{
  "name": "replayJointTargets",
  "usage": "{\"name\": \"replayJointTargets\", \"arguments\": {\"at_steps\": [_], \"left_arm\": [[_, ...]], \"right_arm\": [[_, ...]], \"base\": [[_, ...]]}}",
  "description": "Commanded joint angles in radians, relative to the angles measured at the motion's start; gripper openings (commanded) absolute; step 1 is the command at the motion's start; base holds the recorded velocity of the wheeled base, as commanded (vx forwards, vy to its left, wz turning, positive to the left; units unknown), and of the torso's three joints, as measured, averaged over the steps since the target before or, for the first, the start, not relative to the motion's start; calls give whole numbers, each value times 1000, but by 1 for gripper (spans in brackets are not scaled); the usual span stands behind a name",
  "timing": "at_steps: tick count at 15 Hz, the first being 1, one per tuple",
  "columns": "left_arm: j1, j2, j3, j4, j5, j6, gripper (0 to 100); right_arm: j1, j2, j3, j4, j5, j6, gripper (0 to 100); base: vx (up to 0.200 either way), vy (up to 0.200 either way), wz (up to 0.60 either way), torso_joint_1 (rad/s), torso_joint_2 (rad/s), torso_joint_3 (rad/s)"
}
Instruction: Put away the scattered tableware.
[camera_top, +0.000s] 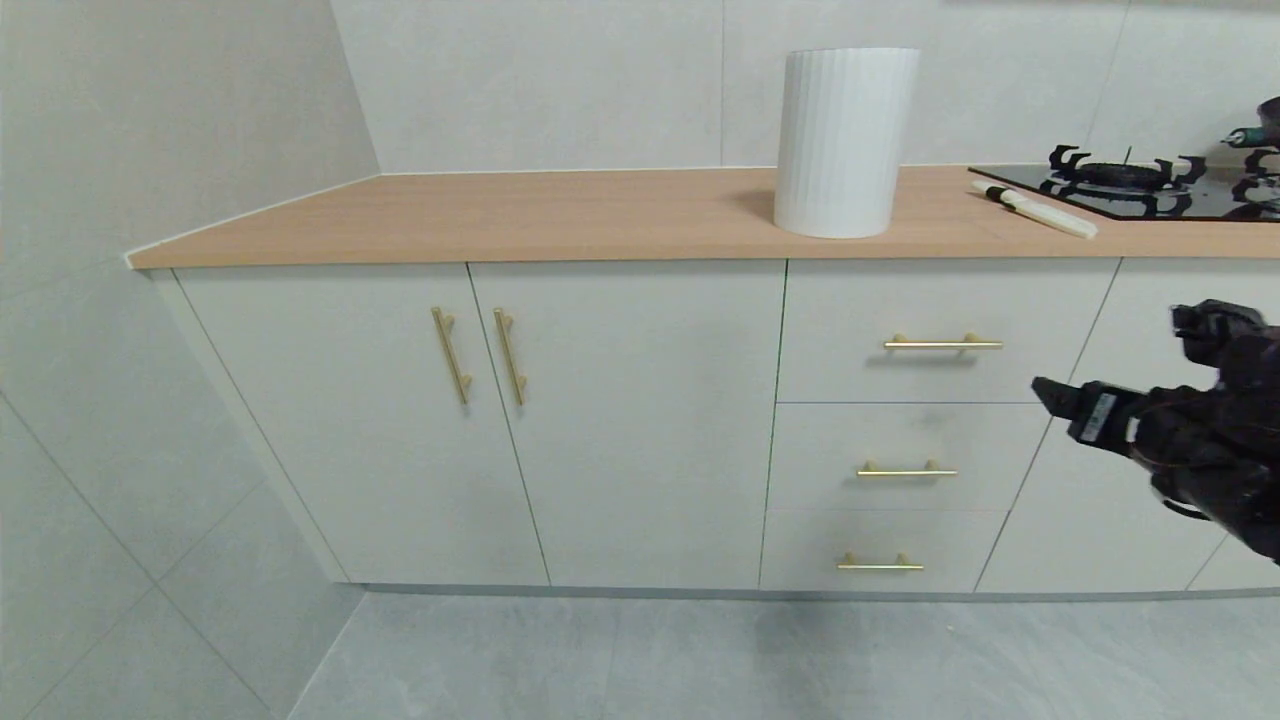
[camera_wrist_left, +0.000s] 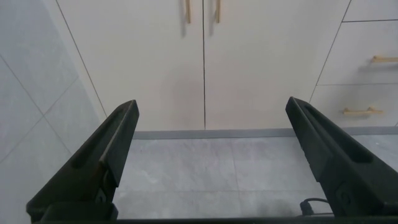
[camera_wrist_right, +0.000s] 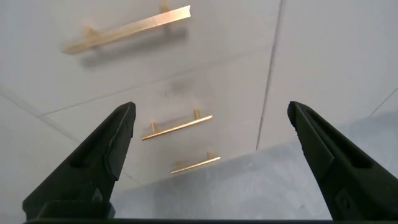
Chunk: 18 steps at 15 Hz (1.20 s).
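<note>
A kitchen counter of pale wood runs above white cabinets. The left gripper hangs low over the grey floor, facing the double doors; its fingers are spread wide and hold nothing. Past the middle of the counter, near the front edge, a tall white ribbed container stands upright. Below it is a stack of three drawers with gold handles. Towards the counter's right end a slim white utensil lies flat, just beside the black hob. The right gripper hovers in front of the drawers, below counter height, fingers wide apart and empty.
</note>
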<state>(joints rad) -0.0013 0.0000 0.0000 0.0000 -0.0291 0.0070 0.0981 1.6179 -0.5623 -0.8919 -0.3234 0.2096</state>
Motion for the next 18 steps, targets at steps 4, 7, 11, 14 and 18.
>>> {"name": "replayJointTargets", "arguments": {"at_steps": [4, 7, 11, 14, 18], "left_arm": [[0, 2, 0, 0, 0, 1, 100], [0, 2, 0, 0, 0, -1, 100], [0, 2, 0, 0, -2, 1, 100], [0, 2, 0, 0, -2, 1, 100], [0, 2, 0, 0, 0, 1, 100]], "right_arm": [[0, -848, 309, 295, 1, -147, 100], [0, -1245, 262, 716, 1, -230, 100], [-3, -1520, 167, 1084, -5, -268, 100], [-14, -1520, 176, 1084, -66, -268, 100], [-106, -1616, 269, 1084, -39, -305, 100]], "base": [[0, 0, 0, 0, 0, 0], [0, 0, 0, 0, 0, 0], [0, 0, 0, 0, 0, 0], [0, 0, 0, 0, 0, 0], [0, 0, 0, 0, 0, 0]]}}
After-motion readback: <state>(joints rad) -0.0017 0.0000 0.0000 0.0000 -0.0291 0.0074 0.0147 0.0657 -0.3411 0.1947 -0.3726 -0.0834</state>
